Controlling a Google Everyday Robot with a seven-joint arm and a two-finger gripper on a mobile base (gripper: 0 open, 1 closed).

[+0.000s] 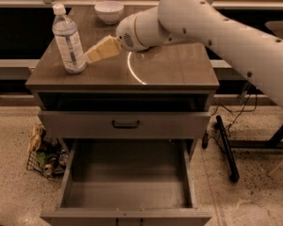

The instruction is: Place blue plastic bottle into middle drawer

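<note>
The blue plastic bottle (68,39), clear with a white cap and a pale label, stands upright at the left of the cabinet top (179,69). My gripper (90,55) hangs over the cabinet top just to the right of the bottle, its cream tip pointing left and close to the bottle's lower half; I cannot tell whether it touches it. The middle drawer (127,182), a wide grey box with a flat bare floor, is pulled out low at the front of the cabinet.
A shut drawer front with a black curved handle (126,124) sits above the open drawer. A white bowl (108,11) stands at the back of the top. A wire basket of clutter (45,157) is on the floor at left, a black stand leg (226,147) at right.
</note>
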